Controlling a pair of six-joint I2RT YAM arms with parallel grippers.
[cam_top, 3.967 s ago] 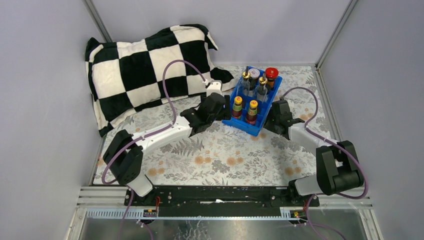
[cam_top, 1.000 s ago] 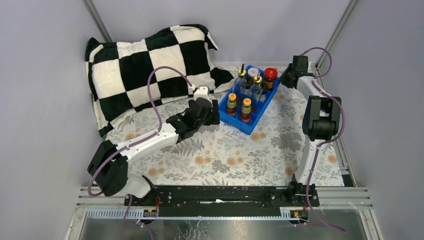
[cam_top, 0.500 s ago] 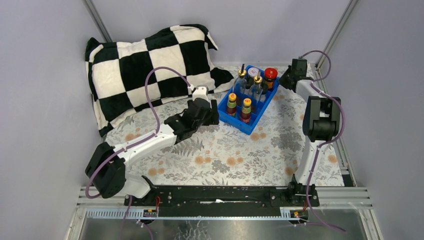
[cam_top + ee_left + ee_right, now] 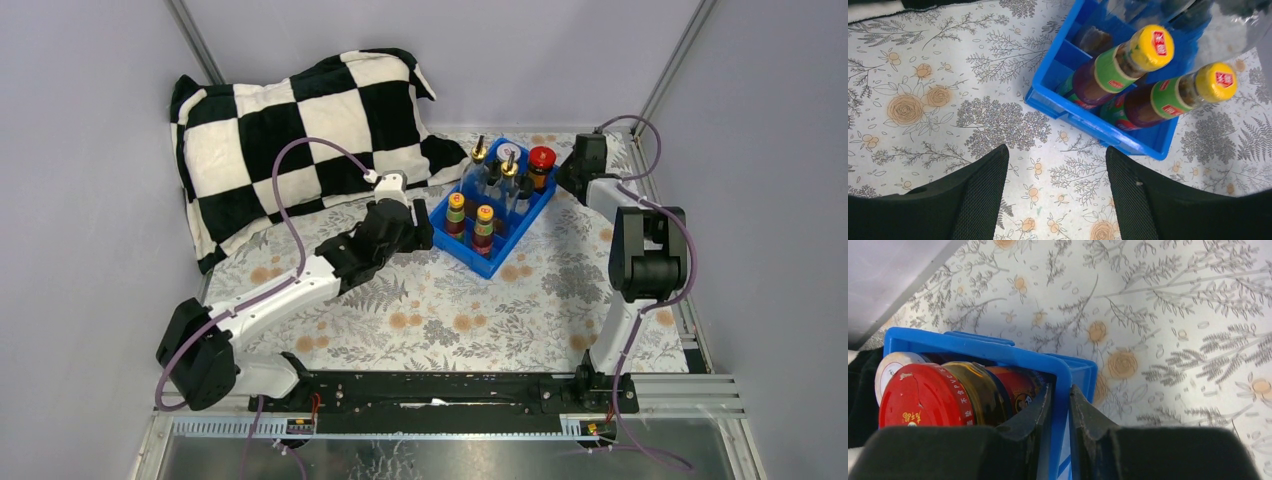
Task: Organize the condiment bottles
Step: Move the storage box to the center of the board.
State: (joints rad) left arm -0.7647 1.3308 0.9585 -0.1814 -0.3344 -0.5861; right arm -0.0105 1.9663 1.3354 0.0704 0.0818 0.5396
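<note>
The condiment bottles stand in a blue divided tray. Two yellow-capped dark sauce bottles fill its near end, two gold-spouted clear bottles stand behind them, and a red-lidded jar and a white-lidded jar are at the far end. My right gripper is shut on the tray's far corner wall, one finger inside against the red-lidded jar. My left gripper stands open just off the tray's near-left corner, with nothing between its fingers. The sauce bottles lean into the left wrist view.
A black-and-white checkered pillow lies at the back left, close behind the left arm. Grey walls close the cell at the back and on both sides; the right arm stretches along the right wall. The flowered tablecloth spreads in front.
The right gripper's jaws have closed on the tray wall. The tray has shifted a little to the left and turned slightly. The left gripper has drawn back leftwards with it.
</note>
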